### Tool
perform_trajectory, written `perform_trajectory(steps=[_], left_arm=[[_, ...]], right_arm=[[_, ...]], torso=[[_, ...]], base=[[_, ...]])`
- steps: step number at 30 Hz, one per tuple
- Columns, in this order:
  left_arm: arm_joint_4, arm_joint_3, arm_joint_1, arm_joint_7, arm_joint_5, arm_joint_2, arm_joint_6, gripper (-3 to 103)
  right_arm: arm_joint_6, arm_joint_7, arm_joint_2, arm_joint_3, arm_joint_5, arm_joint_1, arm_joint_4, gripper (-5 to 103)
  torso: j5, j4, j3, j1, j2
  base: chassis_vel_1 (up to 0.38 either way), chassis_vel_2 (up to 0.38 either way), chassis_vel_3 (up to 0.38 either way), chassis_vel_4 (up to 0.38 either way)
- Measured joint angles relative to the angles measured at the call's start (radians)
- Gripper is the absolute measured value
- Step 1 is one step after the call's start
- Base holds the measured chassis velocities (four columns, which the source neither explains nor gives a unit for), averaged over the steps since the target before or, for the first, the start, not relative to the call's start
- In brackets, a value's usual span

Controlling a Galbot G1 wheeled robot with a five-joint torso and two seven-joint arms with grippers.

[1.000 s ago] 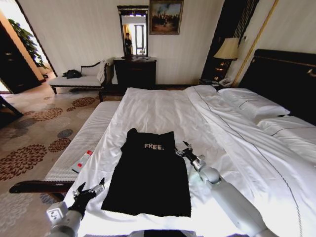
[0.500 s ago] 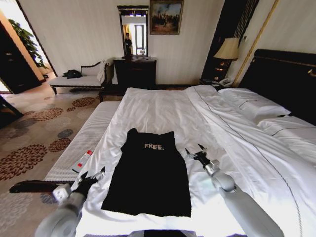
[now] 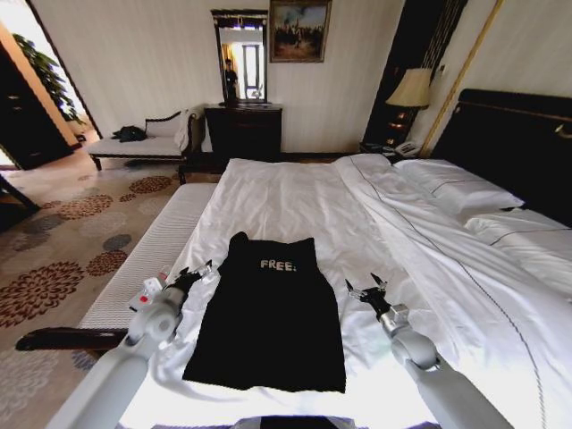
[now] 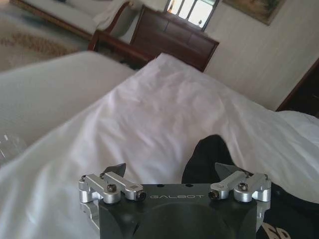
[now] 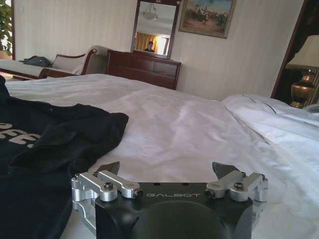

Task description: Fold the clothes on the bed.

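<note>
T-shirt (image 3: 268, 317): flat on bed (image 3: 295, 192), sleeves tucked from sight; lettering cut off in wrist views. Left tool (image 3: 197, 272), right tool (image 3: 368, 288): spread, empty, flanking shirt.

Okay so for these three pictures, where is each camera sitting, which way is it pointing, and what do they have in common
Head view: on the robot's head, looking down the bed; both arms show, left gripper, right gripper.
Left wrist view: behind the open left gripper, low over the sheet, facing the dresser.
Right wrist view: behind the open right gripper, facing the mirror.
Shared: all show the black T-shirt.
</note>
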Motion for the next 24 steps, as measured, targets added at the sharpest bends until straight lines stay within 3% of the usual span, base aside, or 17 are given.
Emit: perform_trajectory(steps=[4,6,8,11,24], left_arm=[[0.065,0.035,-0.043,0.016,-0.005,-0.028,-0.001,97],[0.104,0.067,-0.068,0.024,-0.003,-0.049,-0.001,88],[0.117,0.078,-0.075,0.027,0.0,-0.057,-0.001,88],[0.153,0.107,-0.099,0.031,0.005,-0.08,-0.001,74],[0.205,0.145,-0.148,0.032,0.02,-0.106,0.0,70]], right_arm=[[-0.003,0.001,-0.005,-0.005,0.01,0.012,-0.011,100],[-0.008,0.002,-0.008,-0.012,0.017,0.023,-0.016,100],[-0.011,0.002,-0.009,-0.015,0.02,0.027,-0.018,100],[-0.015,0.003,-0.01,-0.024,0.026,0.039,-0.025,100],[-0.016,0.001,-0.007,-0.028,0.028,0.047,-0.044,100]], torso=[[-0.0001,0.0,0.0,0.0,0.0],[0.0,0.0,0.0,0.0,0.0],[0.0,-0.0002,0.0,0.0,0.0],[0.0,0.0,0.0,0.0,0.0],[0.0,-0.0001,0.0,0.0,0.0]], base=[[0.0,0.0,0.0,0.0],[0.0,0.0,0.0,0.0],[0.0,0.0,0.0,0.0],[0.0,0.0,0.0,0.0],[0.0,0.0,0.0,0.0]])
